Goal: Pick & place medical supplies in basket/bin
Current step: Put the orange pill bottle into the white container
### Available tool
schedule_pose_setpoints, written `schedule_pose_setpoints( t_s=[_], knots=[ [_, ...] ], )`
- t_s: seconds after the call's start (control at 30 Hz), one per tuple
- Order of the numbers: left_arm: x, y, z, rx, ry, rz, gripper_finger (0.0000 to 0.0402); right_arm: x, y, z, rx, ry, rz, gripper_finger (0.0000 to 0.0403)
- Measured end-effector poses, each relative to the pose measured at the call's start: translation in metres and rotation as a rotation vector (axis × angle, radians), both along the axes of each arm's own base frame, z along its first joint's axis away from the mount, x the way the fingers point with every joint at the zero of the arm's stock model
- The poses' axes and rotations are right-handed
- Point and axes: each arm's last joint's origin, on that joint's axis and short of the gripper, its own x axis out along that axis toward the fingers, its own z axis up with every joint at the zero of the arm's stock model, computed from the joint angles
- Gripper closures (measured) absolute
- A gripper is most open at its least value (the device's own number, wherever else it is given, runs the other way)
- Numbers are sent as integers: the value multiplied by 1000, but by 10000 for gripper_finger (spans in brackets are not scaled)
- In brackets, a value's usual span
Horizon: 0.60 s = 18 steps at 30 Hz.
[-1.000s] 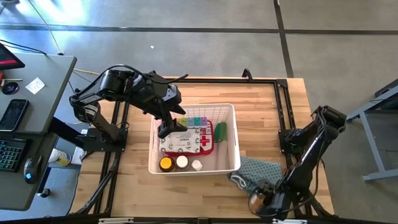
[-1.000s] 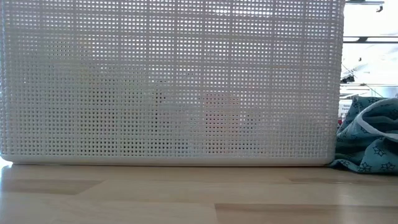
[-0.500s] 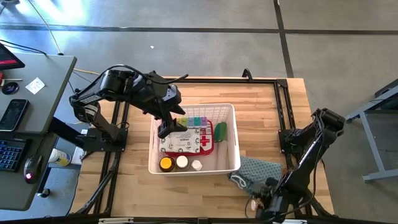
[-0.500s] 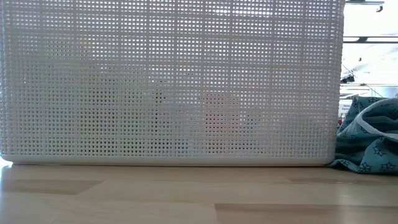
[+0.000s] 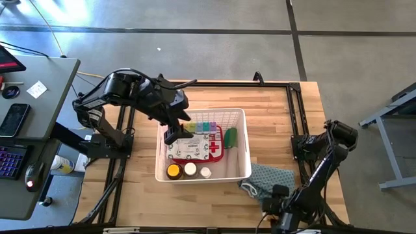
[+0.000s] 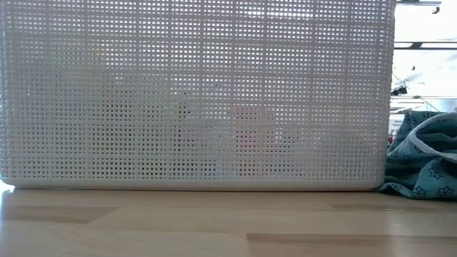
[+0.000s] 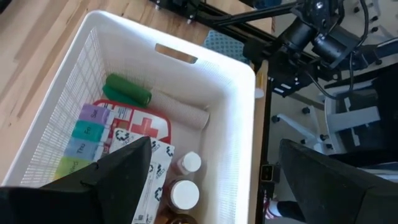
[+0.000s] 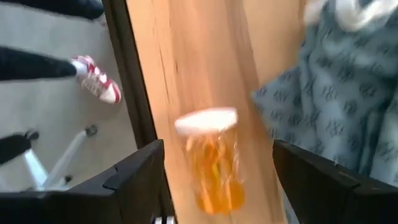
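The white basket (image 5: 247,140) stands mid-table and fills the low view (image 6: 193,93). Inside lie a red first-aid case (image 5: 214,144), a rainbow pill organiser (image 5: 203,126), a green roll (image 5: 230,137) and three small bottles (image 5: 190,169). My left gripper (image 5: 174,133) hangs open over the basket's left part and holds nothing. My right gripper (image 8: 217,180) is open at the table's near right edge. A white-capped amber bottle (image 8: 211,168) lies between its fingers with a gap on each side.
A blue-grey patterned cloth (image 5: 270,177) lies right of the basket's near corner, close to my right gripper. Black frame rails (image 5: 296,117) run along the table's sides. A desk with a keyboard and phone (image 5: 16,120) stands left. A person's shoe (image 8: 96,81) shows beyond the near edge.
My right arm's elbow has moved slightly toward the table's near edge and its wrist has shifted a little along the near edge. The amber bottle that showed at its fingertips in the high view is now mostly covered by the wrist.
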Motion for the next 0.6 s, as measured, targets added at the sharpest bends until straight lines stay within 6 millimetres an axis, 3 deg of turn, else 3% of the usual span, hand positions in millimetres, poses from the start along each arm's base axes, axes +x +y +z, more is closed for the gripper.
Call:
schedule_pose_setpoints(
  t_s=[0.13,0.43,0.6],
  knots=[
    [1,0,1,1,-8,-1,16,4,4,-3,1,-47,4,114],
    [0,0,1,-8,-6,7,16,6,18,-36,6,64,80,114],
    [1,0,1,-10,-6,9,16,6,19,-45,0,99,53,119]
  ],
)
